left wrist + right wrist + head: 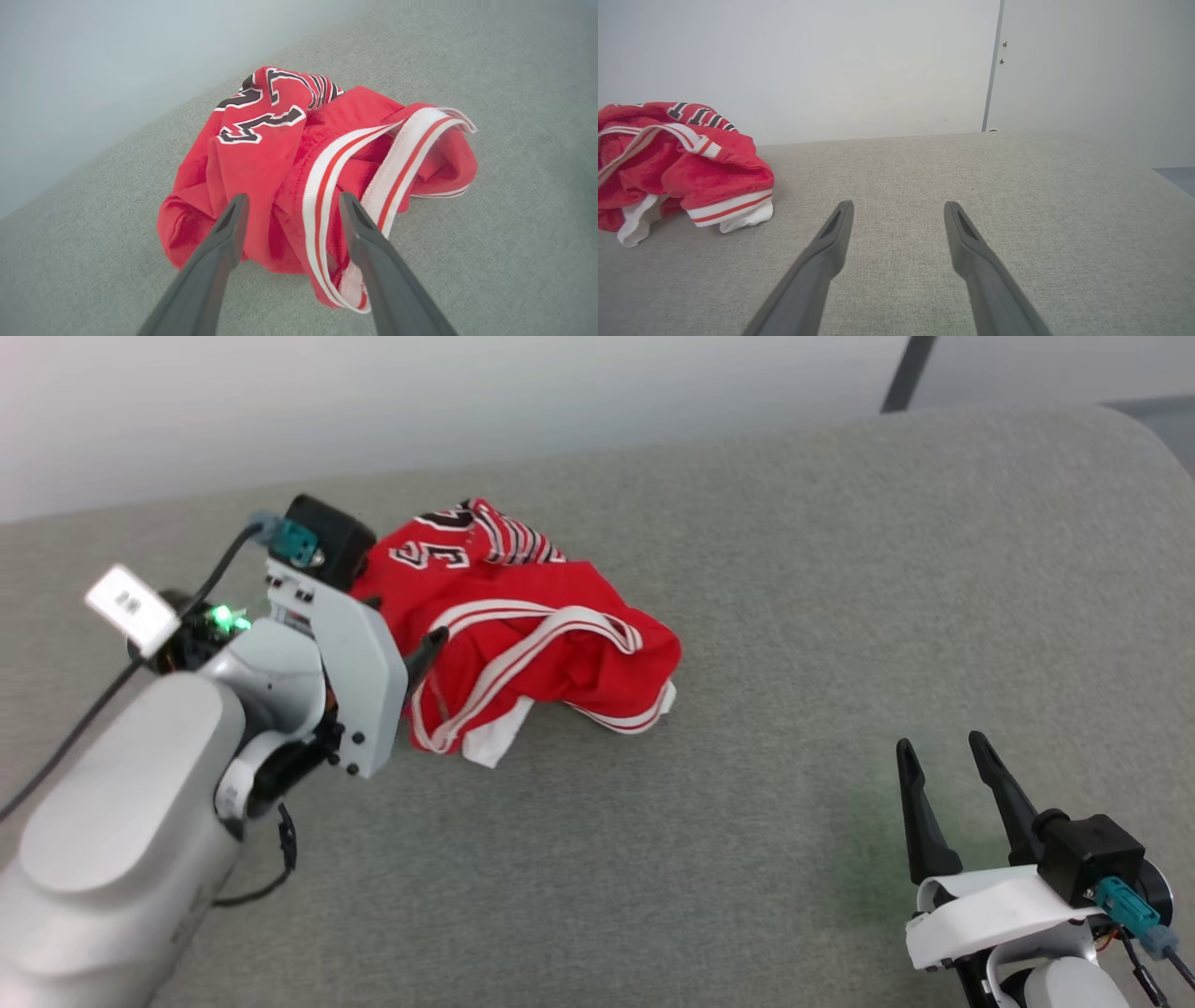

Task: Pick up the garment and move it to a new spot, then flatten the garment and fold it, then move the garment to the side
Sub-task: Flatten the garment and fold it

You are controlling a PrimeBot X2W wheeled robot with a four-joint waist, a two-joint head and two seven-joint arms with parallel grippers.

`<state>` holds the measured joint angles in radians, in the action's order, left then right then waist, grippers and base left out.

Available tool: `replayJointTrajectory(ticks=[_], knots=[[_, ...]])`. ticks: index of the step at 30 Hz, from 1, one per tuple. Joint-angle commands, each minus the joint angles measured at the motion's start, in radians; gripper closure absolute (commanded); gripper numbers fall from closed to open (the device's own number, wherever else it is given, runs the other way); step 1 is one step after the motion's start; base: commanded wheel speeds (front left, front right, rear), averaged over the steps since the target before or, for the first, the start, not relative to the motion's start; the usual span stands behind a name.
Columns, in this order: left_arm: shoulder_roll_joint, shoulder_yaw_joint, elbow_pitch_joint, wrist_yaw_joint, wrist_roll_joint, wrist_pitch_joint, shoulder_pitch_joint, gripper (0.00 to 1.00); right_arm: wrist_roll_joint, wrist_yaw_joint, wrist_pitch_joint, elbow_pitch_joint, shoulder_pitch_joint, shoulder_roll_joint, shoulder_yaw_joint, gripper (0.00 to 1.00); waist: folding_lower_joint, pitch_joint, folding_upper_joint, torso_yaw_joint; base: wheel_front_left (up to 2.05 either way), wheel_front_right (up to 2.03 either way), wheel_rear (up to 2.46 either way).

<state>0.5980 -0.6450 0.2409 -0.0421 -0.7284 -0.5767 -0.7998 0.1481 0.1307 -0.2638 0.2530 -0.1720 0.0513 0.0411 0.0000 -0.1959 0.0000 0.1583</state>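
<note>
Two grippers in view, both open. My left gripper (293,199) has its fingers (219,242) spread wide, and in the left wrist view the tips sit right at the near edge of the garment (579,663), one over a red fold and the other by the striped trim (322,186). Nothing is pinched between them, but I can't tell whether the tips touch the cloth. The garment is a crumpled red heap lying on the grey bench (747,803), toward its far left part from the head camera and close to the back edge. Black numbers with white outlines (431,553) show on the far side of the heap. White-and-red striped bands loop across the top and front, and a bit of white cloth (490,742) sticks out at the near bottom edge. The left arm comes in from the lower left, and its wrist housing covers the heap's left side in the head view. My right gripper (940,744) is at the lower right, well apart from the garment, with its fingers parted, pointing up the frame over bare bench and holding nothing. In the right wrist view the heap sits off to the left, with a pale wall (831,56) behind the bench.
</note>
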Motion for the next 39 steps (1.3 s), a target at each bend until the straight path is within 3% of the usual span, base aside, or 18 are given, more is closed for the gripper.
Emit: replayJointTrajectory(ticks=[1, 15, 30, 39], knots=[[-0.001, 0.012, -0.018, 0.015, -0.013, 0.023, 0.031, 0.0, -0.011, 0.0, -0.001, 0.002, 0.018, -0.002, -0.003, 0.0, 0.0, 0.035, 0.0, -0.036, 0.0, 0.0, 0.0], [-0.012, 0.081, -0.152, 0.074, -0.086, 0.203, 0.243, 0.0, -0.031, 0.0, -0.001, 0.017, 0.069, 0.005, 0.004, 0.0, 0.0, 0.128, 0.0, -0.116, 0.0, 0.0, 0.0], [0.005, 0.218, -0.163, 0.108, -0.028, 0.655, 0.463, 0.0, 0.028, 0.0, 0.083, 0.029, 0.053, 0.085, 0.055, 0.0, 0.0, 0.152, 0.0, -0.242, 0.0, 0.0, 0.0], [-0.031, 0.261, -0.12, 0.144, -0.024, 0.804, 0.576, 0.0, 0.062, 0.0, 0.187, 0.008, 0.012, 0.149, 0.056, 0.0, 0.0, 0.135, 0.0, -0.341, 0.0, 0.0, 0.0]])
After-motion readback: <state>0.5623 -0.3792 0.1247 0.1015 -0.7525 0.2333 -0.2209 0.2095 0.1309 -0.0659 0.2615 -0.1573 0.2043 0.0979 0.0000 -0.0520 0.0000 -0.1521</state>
